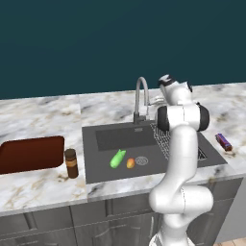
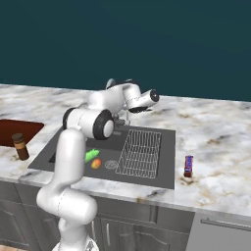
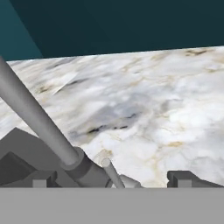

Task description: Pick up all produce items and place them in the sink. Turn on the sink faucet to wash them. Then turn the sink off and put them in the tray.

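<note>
Arm reached behind the sink by the faucet; produce lies in the basin.

Left base view: cucumber (image 1: 117, 158) and fruit (image 1: 130, 163) lie side by side in the sink (image 1: 96, 166) near the drain (image 1: 141, 160); the tray (image 1: 30, 153) sits well left on the table (image 1: 43, 117), a jar (image 1: 71, 163) between tray and sink. The faucet (image 1: 140, 98) stands at the back rim.
Right base view: a purple bar (image 2: 188, 165) lies right of the sink, the rack (image 2: 140, 153) inside it.
Hand view: the jaws (image 3: 113, 178) stand apart, their tips to either side of the faucet base and its lever (image 3: 112, 172).
</note>
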